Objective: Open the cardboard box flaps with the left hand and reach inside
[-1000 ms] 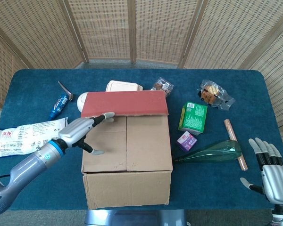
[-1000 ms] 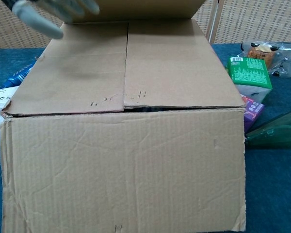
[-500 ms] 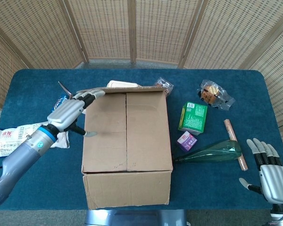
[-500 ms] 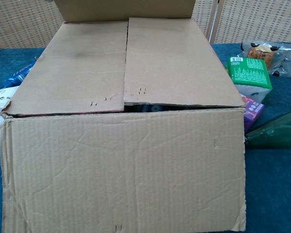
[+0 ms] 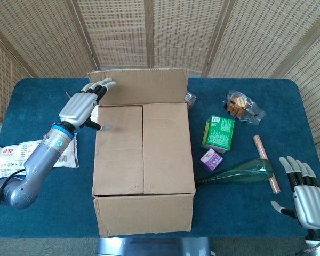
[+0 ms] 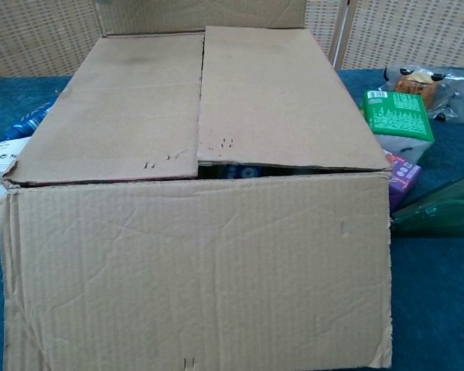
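Observation:
The cardboard box [image 5: 144, 160] stands at the table's middle front and fills the chest view [image 6: 201, 224]. Its far flap [image 5: 141, 86] is swung up and back, standing nearly upright. The two inner flaps [image 5: 120, 146] lie flat and closed over the top, with a seam down the middle. My left hand [image 5: 85, 105] hovers at the box's far left corner, fingers spread, fingertips at the raised flap's left edge, holding nothing. My right hand [image 5: 304, 192] hovers open at the table's near right corner, away from the box.
A white snack bag [image 5: 21, 157] and a blue tube [image 5: 69, 114] lie left of the box. To the right lie a green carton [image 5: 218, 133], a small purple box [image 5: 210, 159], a green bottle [image 5: 240, 172], a brown stick [image 5: 266, 162] and a wrapped pastry [image 5: 242, 106].
The far flap has swung from leaning over the box top up and back to nearly upright. My left hand rose and moved away with it. The right hand stayed put.

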`<state>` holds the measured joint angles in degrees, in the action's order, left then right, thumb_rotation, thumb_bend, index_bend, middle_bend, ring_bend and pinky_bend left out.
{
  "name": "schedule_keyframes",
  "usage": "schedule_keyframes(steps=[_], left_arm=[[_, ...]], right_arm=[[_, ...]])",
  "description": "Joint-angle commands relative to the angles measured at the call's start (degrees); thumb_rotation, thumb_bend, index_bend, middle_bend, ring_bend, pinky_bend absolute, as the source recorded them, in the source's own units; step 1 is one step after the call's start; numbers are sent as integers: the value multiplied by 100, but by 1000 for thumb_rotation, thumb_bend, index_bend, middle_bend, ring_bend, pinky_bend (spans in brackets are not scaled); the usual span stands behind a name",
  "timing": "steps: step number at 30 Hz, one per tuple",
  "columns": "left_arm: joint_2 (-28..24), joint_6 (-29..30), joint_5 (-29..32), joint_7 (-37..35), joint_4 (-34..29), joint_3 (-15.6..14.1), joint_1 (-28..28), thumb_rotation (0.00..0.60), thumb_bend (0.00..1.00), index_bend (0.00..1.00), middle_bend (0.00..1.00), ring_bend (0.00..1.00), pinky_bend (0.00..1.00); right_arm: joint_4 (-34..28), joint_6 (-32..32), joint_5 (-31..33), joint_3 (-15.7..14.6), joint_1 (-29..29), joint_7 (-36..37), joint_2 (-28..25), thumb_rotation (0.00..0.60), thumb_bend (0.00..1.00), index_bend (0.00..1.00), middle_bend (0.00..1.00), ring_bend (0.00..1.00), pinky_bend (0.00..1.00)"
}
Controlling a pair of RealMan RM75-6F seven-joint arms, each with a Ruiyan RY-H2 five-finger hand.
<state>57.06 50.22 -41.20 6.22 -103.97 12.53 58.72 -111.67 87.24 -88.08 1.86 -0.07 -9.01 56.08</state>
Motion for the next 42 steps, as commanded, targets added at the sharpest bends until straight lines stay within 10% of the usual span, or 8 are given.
schedule_keyframes(steps=[1,19,42], left_arm=[[153,-34,135,21,143,-27,-27,600,94,0,0,0,0],[644,-277,814,313,573,-24,98,600,93,0,0,0,4],[1335,374,-2097,583,211,-512,-462,600,93,0,0,0,10]], right_arm=[[-2,-4,-6,-6,1,4,-5,600,0,0,0,0,0],[-27,39,-30,-9,-14,89,-47,600,0,0,0,0,0],[-58,82,-88,-25,-38,302,-152,600,0,0,0,0,0]])
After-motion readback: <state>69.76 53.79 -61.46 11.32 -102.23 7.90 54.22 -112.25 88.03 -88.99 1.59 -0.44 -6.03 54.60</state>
